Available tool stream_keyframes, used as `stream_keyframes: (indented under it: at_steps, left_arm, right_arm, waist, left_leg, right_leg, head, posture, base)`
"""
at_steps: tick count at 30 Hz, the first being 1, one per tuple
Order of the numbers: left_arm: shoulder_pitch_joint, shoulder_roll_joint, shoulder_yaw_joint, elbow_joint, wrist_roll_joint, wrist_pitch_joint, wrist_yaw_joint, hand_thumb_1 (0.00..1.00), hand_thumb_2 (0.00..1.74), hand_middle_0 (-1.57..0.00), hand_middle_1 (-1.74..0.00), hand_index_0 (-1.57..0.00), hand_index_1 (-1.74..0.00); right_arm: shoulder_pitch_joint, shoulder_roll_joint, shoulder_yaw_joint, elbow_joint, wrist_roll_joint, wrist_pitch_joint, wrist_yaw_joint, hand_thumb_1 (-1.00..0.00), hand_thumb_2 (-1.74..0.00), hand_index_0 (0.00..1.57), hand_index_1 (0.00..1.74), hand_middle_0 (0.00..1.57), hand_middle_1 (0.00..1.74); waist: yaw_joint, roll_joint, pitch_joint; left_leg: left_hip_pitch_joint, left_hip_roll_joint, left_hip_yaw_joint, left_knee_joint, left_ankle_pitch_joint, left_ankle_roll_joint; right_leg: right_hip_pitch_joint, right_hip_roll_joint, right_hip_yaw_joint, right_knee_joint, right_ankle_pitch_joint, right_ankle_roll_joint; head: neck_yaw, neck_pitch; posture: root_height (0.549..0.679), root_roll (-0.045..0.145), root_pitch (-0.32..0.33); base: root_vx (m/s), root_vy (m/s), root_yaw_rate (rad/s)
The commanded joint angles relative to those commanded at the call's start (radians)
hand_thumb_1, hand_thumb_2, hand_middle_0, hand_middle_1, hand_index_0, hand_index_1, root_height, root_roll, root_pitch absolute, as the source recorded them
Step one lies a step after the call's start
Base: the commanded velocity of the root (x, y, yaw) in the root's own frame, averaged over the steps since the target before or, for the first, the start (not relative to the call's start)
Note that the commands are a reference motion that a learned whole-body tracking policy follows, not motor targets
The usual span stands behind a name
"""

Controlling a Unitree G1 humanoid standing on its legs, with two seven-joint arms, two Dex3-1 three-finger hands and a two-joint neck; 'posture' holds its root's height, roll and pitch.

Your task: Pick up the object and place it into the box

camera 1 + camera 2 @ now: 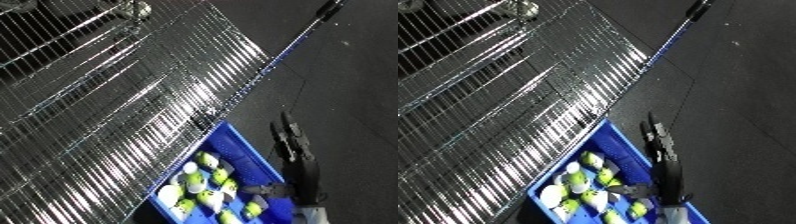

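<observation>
The bin (250, 150) sits at the lower middle, just right of the wire shelf (115, 100), with bottles (209, 182) lying inside it. The right hand (298, 155) reaches over the bin's right wall, with the floor (355, 90) right of the bin.
</observation>
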Motion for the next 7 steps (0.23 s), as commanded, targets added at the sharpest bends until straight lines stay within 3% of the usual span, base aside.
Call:
stream_keyframes:
  at_steps: [3, 7]
  left_arm:
    - [0.000, -0.001, -0.002, 0.002, -0.003, 0.009, -0.008, 1.00, 1.74, -1.57, -1.74, -1.57, -1.74]
    - [-0.002, 0.001, -0.009, 0.012, -0.009, 0.023, -0.029, 1.00, 1.74, -1.57, -1.74, -1.57, -1.74]
  right_arm:
    - [-0.001, 0.003, 0.012, -0.006, 0.003, 0.010, 0.037, 0.00, 0.00, 0.00, 0.00, 0.00, 0.00]
    - [-0.011, -0.002, 0.033, -0.018, -0.012, 0.027, 0.075, 0.00, 0.00, 0.00, 0.00, 0.00, 0.00]
  waist:
    - [0.005, -0.003, 0.000]
    - [0.019, -0.009, 0.000]
  left_leg:
    - [-0.002, 0.000, -0.005, 0.003, 0.006, -0.0025]
    - [-0.004, -0.003, -0.015, 0.006, 0.010, -0.0033]
  right_leg:
    - [0.004, -0.0018, -0.003, -0.002, 0.000, -0.0008]
    - [0.012, -0.0028, -0.008, 0.000, -0.005, -0.0033]
  head:
    - [-0.036, -0.008]
    - [-0.093, -0.027]
  posture:
    - [0.645, 0.099, 0.071]
    - [0.645, 0.100, 0.066]
  base:
    - [-0.014, -0.019, 0.060]
    - [-0.018, -0.033, 0.123]
